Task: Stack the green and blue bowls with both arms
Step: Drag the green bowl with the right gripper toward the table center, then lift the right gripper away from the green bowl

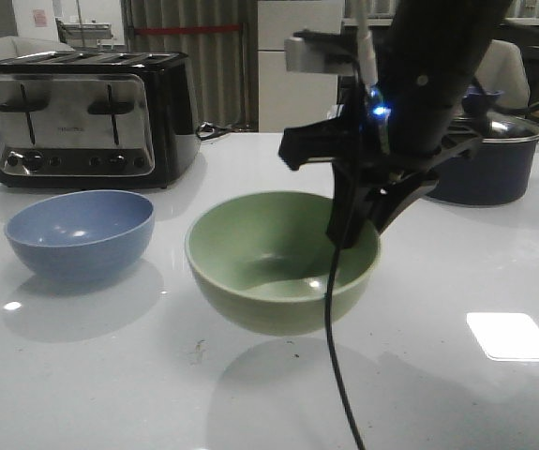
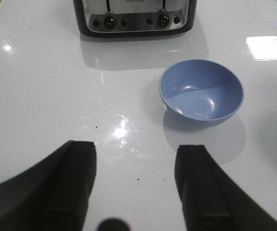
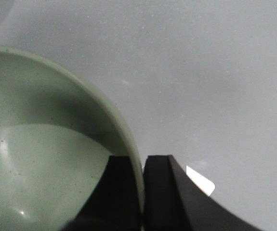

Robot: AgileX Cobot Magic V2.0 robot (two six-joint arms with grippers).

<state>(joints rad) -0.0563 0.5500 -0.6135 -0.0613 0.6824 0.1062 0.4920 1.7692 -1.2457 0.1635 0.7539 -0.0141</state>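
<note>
The pale green bowl (image 1: 278, 262) hangs above the white table (image 1: 82, 375) at the centre, its shadow below it. My right gripper (image 1: 355, 230) is shut on its right rim, one finger inside and one outside; the right wrist view shows the rim (image 3: 128, 139) pinched between the fingers (image 3: 160, 192). The dusty blue bowl (image 1: 80, 234) stands on the table to the left, and shows in the left wrist view (image 2: 202, 93). My left gripper (image 2: 136, 185) is open and empty above bare table, short of the blue bowl. It is not seen in the front view.
A black-and-chrome toaster (image 1: 86, 114) stands at the back left, behind the blue bowl. A dark lidded pot (image 1: 489, 159) stands at the back right. A thin black cable (image 1: 339, 375) hangs from the right arm down across the front of the table.
</note>
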